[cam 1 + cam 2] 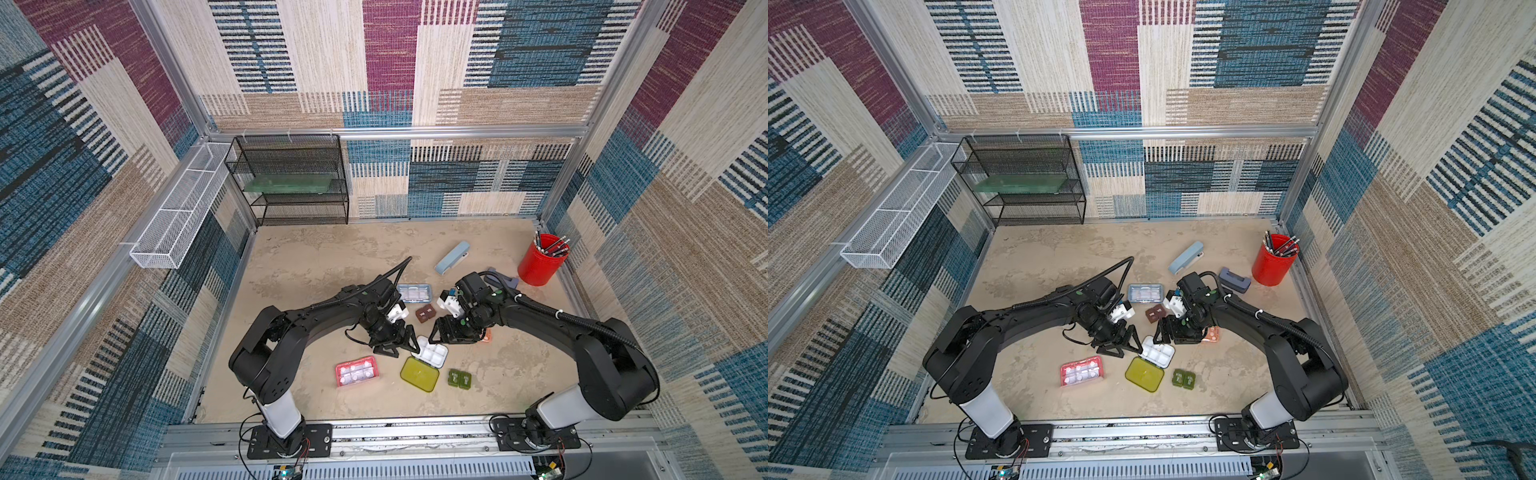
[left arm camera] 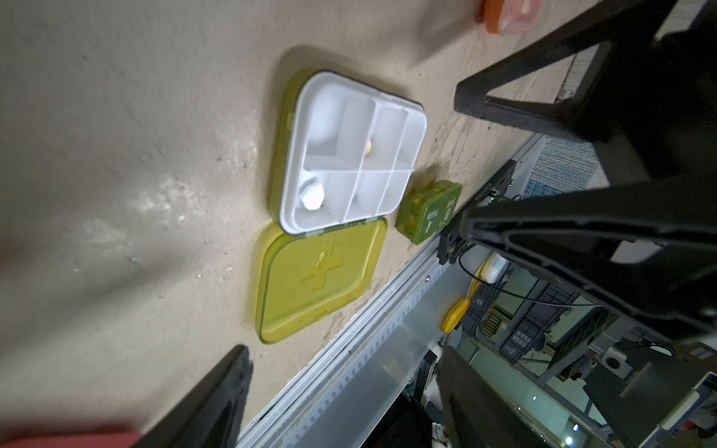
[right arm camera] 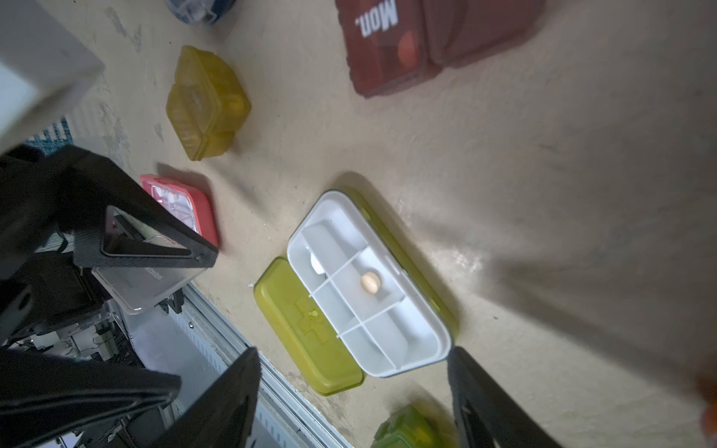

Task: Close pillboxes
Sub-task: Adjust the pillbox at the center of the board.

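Yellow-green pillbox lying open beside left fingers and right fingers | both pairs standing apart, empty | we are judging lid light, stiff, slick; lifting by free edge

My fingers are spread wide, one tip just beside a corner of the open yellow-green box. Its white tray holds a tan pill. Around it on the table lie a brown box, an amber box, a pink box and a dark green box.
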{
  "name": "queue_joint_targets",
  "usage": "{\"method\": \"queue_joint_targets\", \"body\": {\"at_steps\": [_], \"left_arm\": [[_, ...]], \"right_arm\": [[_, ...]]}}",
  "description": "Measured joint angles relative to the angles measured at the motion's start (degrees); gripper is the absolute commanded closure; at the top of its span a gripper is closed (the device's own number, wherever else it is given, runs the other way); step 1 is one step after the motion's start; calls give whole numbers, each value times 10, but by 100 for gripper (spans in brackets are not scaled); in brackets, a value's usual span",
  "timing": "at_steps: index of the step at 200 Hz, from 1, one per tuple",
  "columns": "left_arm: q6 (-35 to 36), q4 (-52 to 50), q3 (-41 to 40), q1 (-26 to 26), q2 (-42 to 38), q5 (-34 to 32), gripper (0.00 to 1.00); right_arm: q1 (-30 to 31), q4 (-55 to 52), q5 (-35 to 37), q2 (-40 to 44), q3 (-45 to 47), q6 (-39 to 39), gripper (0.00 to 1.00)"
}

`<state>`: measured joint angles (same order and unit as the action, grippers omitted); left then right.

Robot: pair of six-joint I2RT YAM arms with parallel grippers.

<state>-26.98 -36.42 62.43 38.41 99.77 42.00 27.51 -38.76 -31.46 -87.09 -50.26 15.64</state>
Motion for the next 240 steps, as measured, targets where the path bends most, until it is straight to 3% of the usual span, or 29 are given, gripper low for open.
{"method": "queue_joint_targets", "body": {"at_steps": [149,240], "left_arm": [[30,7,0,8,38,-12,24],[29,25,-17,36,49,-11,26]], "right_arm": [[-3,16,-9,-19,14,-24,24],[-3,21,5,-16,45,-18,38]]}}
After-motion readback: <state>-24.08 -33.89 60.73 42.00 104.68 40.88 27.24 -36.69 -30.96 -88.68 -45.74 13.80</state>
